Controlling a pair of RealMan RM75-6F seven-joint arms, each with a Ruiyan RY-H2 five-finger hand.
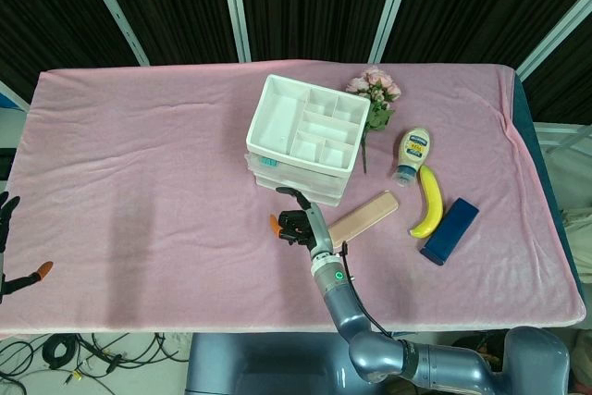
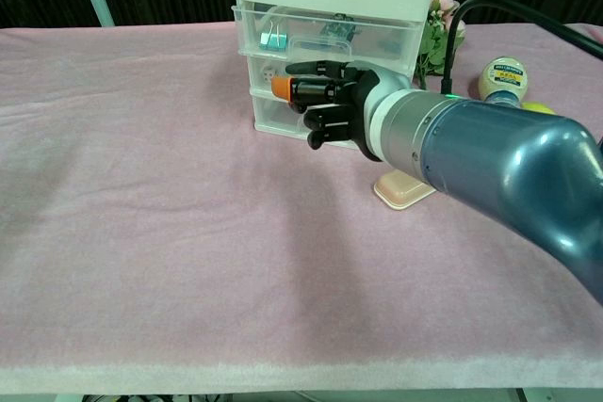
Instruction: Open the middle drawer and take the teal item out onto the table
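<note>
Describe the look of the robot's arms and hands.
The right arm has a glossy blue-grey shell, a silver wrist cuff with a small green light and a black cable. The right hand is black with an orange fingertip. The left hand matches: black, orange-tipped.

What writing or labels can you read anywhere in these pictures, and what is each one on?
Squeeze bottle: it carries a blue and yellow label with print, too small and blurred to read in either view.
Dark blue box: no print shows on it.
Drawer unit, pink case, banana: no text visible.
So nothing here can be quoted.
</note>
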